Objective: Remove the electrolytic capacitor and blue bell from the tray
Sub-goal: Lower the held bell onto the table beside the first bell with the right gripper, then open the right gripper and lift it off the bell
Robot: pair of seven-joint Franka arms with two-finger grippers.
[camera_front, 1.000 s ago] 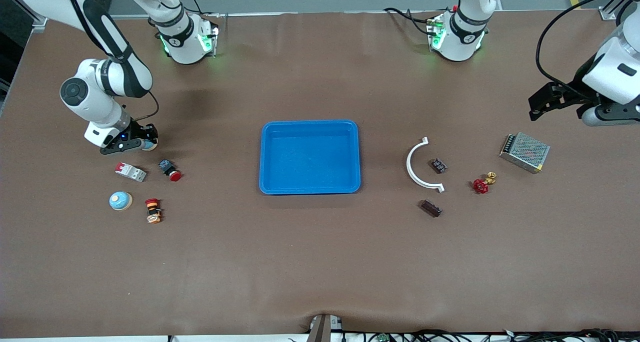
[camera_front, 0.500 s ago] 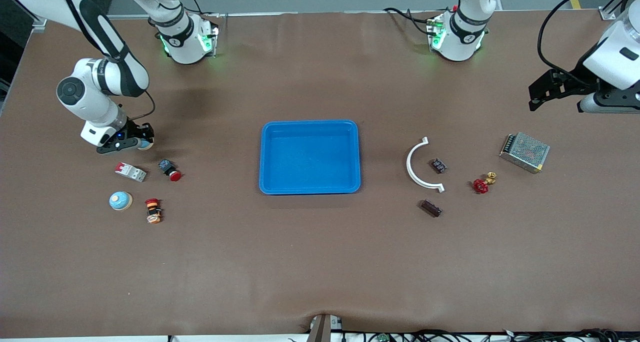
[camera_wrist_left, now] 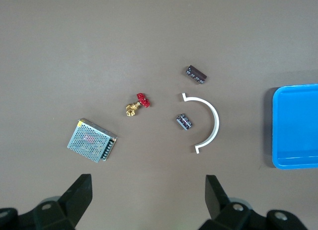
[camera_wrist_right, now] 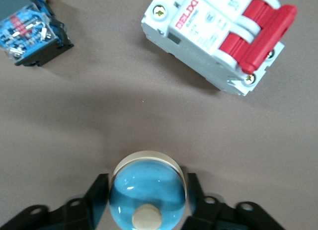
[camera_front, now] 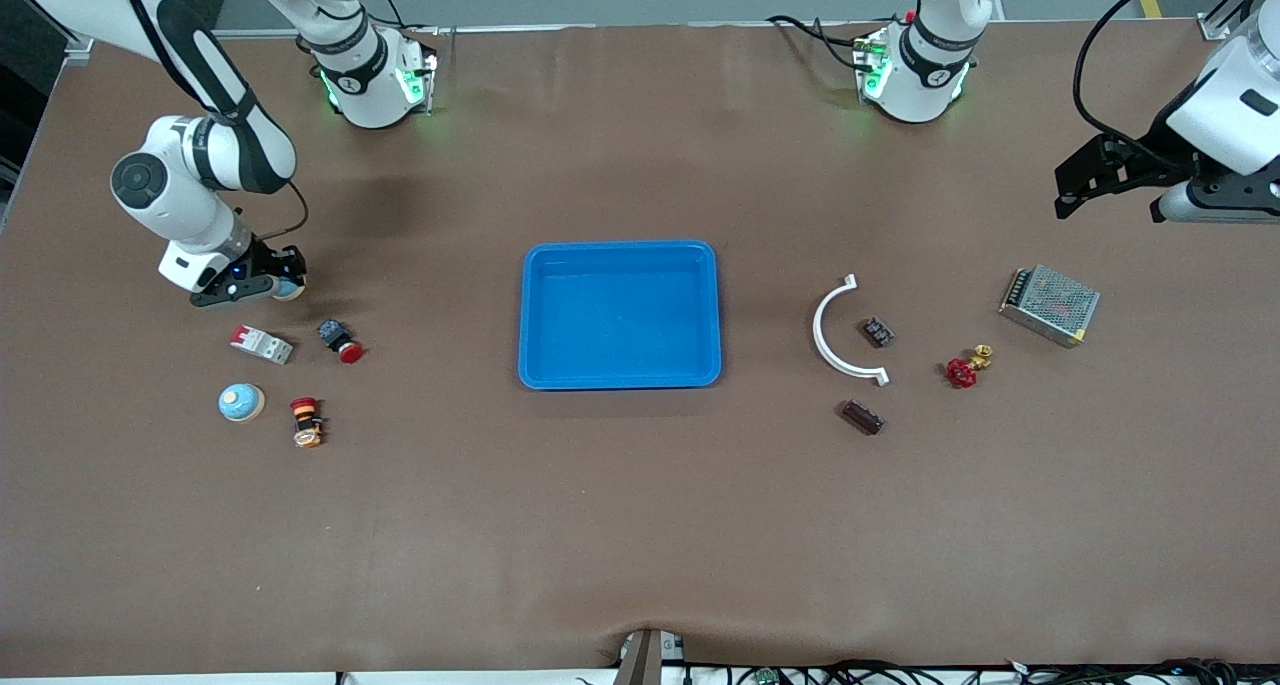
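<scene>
A blue domed bell with a cream button sits between the fingers of my right gripper, which are opening to let go of its sides low over the table. In the front view this bell and right gripper are near the right arm's end. A second blue bell lies nearer the camera. A dark capacitor and a similar one lie by the white arc. My left gripper hangs open and empty above the table near the mesh box.
The blue tray stands empty mid-table. A white and red breaker and two red push buttons lie round the bells. A metal mesh box and a red valve lie near the capacitors.
My right gripper has slid a little toward the right arm's end of the table, the bell moving with it. The left arm has risen slightly.
</scene>
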